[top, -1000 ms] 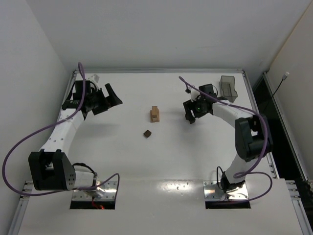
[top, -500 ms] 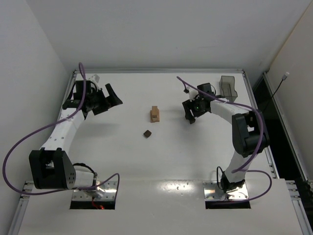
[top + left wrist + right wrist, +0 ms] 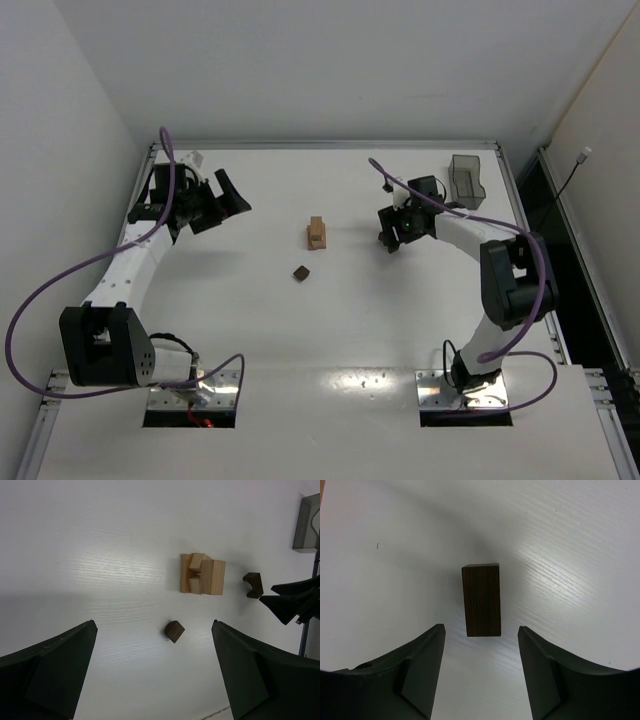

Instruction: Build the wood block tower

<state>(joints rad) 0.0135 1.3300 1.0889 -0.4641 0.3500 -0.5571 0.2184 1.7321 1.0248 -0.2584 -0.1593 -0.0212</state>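
The right claw (image 3: 480,631) hangs spread above a dark brown block (image 3: 481,597) that lies flat on the bench (image 3: 580,555), its near end between the fingers without touching either. The left claw (image 3: 153,626) is spread too, gripping nothing. Ahead of it stands the tan block tower (image 3: 202,574), and a small dark rounded piece (image 3: 174,631) lies nearer.

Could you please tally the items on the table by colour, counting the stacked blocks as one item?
Light tan stack: 1
Dark brown blocks: 2
Grey container: 1
Total: 4
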